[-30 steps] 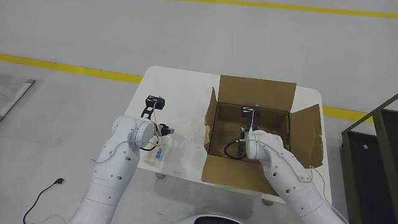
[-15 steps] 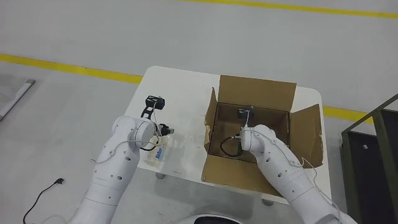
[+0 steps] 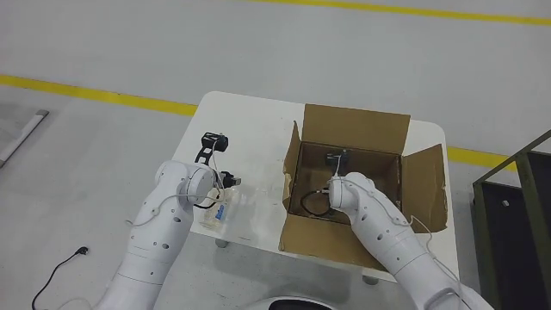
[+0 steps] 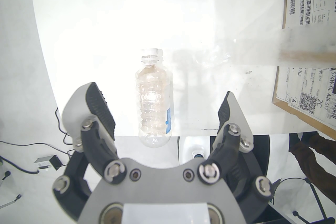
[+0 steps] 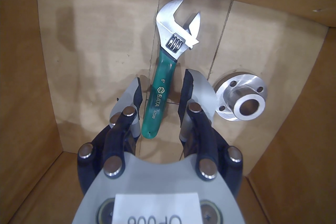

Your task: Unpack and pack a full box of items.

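An open cardboard box (image 3: 349, 129) stands on the white table (image 3: 250, 120). On its floor lie a green-handled adjustable wrench (image 5: 164, 70) and a round metal flange (image 5: 240, 99). My right gripper (image 5: 162, 93) is down inside the box, open, with one finger on each side of the wrench handle and small gaps between them. An empty clear plastic bottle (image 4: 155, 101) lies at the table's near edge, its base just past the rim, also seen as the bottle (image 3: 215, 213). My left gripper (image 4: 161, 101) hangs open above it, fingers wide on both sides.
Something clear and filmy (image 4: 210, 57) lies between the bottle and the box wall (image 4: 307, 83). The box flaps (image 3: 426, 185) stand open. A dark rack (image 3: 516, 224) is right of the table. Cables (image 4: 26, 146) lie on the floor below the table edge.
My right arm has shifted left inside the box. The left arm and the bottle have not moved.
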### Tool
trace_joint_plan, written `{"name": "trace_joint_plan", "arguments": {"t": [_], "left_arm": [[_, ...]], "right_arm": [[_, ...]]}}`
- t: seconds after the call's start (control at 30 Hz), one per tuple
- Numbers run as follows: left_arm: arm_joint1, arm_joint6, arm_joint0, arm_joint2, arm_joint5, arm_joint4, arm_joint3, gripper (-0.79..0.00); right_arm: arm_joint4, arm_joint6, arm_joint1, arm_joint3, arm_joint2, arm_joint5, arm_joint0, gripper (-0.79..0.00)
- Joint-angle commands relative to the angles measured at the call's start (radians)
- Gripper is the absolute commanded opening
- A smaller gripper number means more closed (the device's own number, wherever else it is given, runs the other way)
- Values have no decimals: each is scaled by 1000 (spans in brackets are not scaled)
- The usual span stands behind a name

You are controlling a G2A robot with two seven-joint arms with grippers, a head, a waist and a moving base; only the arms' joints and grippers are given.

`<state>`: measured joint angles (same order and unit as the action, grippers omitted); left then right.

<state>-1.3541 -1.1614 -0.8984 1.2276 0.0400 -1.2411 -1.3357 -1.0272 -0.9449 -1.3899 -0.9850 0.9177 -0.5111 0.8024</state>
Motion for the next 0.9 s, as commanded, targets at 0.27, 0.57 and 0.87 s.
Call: {"name": "trace_joint_plan", "arguments": {"t": [0.27,0.57,0.87], "left_arm": [[0,0,0,0,0,0,0,0],[0,0,0,0,0,0,0,0],[0,0,0,0,0,0,0,0]], "right_arm": [[2,7,-14,41,-2,12,-13,-502],[1,13,-25,66,-1,17,-21,-683],[-17,10,-28,49,12,14,-18,-785]]}}
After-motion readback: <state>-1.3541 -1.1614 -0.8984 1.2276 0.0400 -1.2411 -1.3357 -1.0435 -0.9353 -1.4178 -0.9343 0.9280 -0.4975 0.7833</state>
